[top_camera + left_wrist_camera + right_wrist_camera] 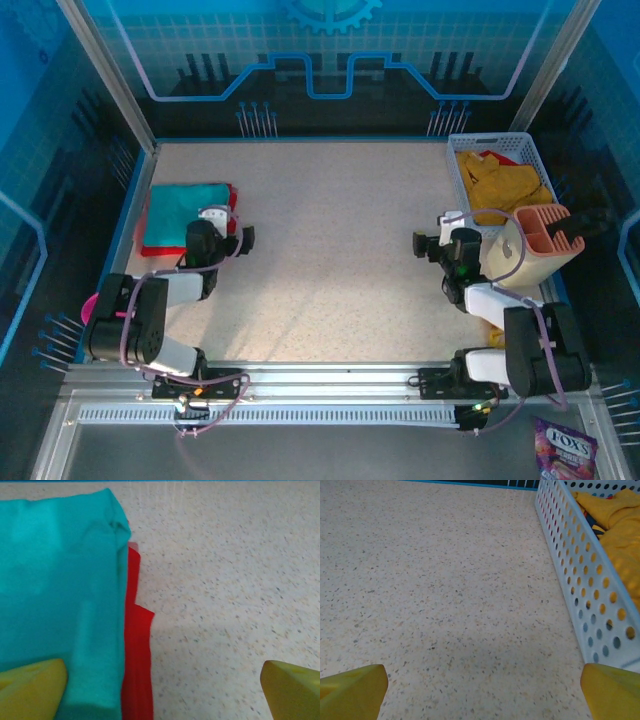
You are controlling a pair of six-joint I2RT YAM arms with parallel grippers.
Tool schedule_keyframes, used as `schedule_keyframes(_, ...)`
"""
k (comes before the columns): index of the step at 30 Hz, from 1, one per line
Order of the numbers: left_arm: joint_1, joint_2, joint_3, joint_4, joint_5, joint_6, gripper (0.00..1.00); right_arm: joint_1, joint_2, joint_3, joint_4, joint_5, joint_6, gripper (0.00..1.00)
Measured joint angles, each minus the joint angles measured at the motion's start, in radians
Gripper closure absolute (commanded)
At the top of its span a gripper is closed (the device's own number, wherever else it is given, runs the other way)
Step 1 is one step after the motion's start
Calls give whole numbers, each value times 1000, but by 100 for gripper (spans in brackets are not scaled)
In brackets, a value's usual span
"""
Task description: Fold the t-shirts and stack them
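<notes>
On the left side of the speckled table (pixel 330 210) the teal t-shirt (pixel 183 215) lay folded flat on top of the red t-shirt (pixel 137 655), the red cloth showing as a narrow strip along the teal one's right edge and a thin border along its near edge. The left gripper (pixel 245 237) sat just right of this pile, jaws spread wide and holding nothing. In the left wrist view one yellow fingertip (pixel 32 687) hung over the teal cloth, the other over bare tabletop beyond the red strip; neither touched anything. The mustard-yellow t-shirts (pixel 505 185) lay crumpled in a white perforated basket (pixel 585 580) at the far right corner of the table, with a bit of red cloth showing at the basket's far end. The right gripper (pixel 420 243) was near that basket, on its near-left side, also wide open and empty. Its wrist camera showed both fingertips over bare table with the basket wall just to the right. A cream container (pixel 535 255) with a salmon ribbed insert stood near the basket's near end, behind the right arm. A purple candy packet (pixel 565 450) lay off the table at the near right corner.
</notes>
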Motion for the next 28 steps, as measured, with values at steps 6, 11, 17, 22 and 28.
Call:
schedule_keyframes(6, 7, 51, -71, 167, -6, -19, 1, -5, 204, -13, 274, -50, 0, 0)
schedule_keyframes(11, 9, 51, -48, 175, -43, -45, 1, -4, 223, -5, 279, -33, 0, 0)
schedule_keyframes(17, 9, 51, -47, 179, -58, -45, 1, -3, 223, 0, 301, -18, 0, 0)
schedule_keyframes(22, 9, 51, -47, 179, -58, -45, 1, -2, 223, 14, 293, -49, -19, 0)
schedule_keyframes(28, 9, 52, -47, 179, -58, -45, 1, -2, 223, 24, 288, -74, -23, 0)
